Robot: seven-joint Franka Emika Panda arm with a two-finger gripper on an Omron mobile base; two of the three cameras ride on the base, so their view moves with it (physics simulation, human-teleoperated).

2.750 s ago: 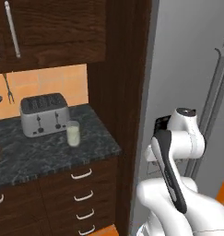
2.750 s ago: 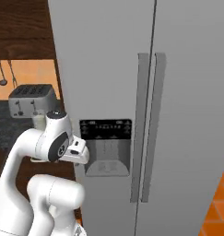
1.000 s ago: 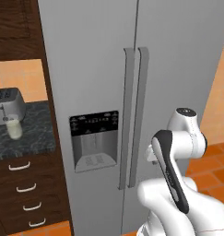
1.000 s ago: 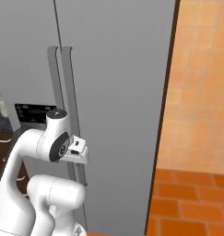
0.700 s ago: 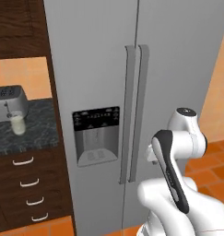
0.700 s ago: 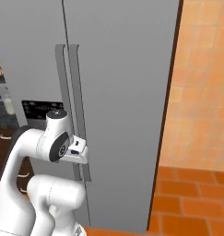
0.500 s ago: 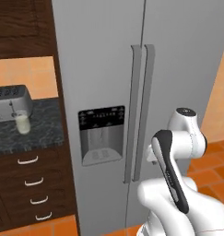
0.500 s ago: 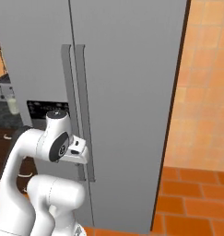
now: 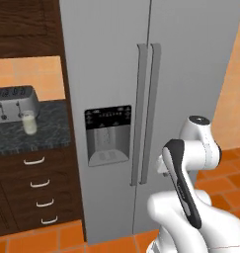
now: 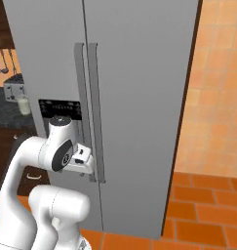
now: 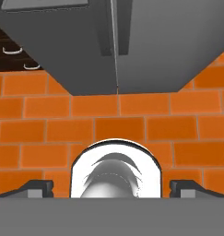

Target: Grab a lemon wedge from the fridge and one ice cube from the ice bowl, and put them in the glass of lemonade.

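Note:
The grey double-door fridge (image 9: 190, 74) stands shut straight ahead, its two long handles (image 9: 146, 113) side by side and the black dispenser recess (image 9: 107, 133) on the left door. It also faces me in the right base view, fridge (image 10: 139, 97). The lemon wedge is hidden behind the shut doors. The glass of lemonade (image 9: 27, 122) stands on the dark counter in front of the toaster; it also shows as a small glass (image 10: 23, 104). My gripper (image 11: 112, 186) points down at the orange floor just before the fridge's foot, fingertips (image 11: 37, 186) far apart, open and empty. The ice bowl and ice cube are out of view.
A silver toaster (image 9: 15, 102) sits at the back of the dark stone counter (image 9: 47, 136), above wooden drawers (image 9: 37, 188). Orange tiled floor (image 10: 203, 215) spreads to the fridge's right, with an orange wall (image 10: 217, 88) behind it. My folded arm (image 10: 56, 151) is close to the fridge doors.
The whole picture has slid to the right in both base views, so the camera moved; the counter with glass and toaster shows more. My arm's pose and open gripper look the same.

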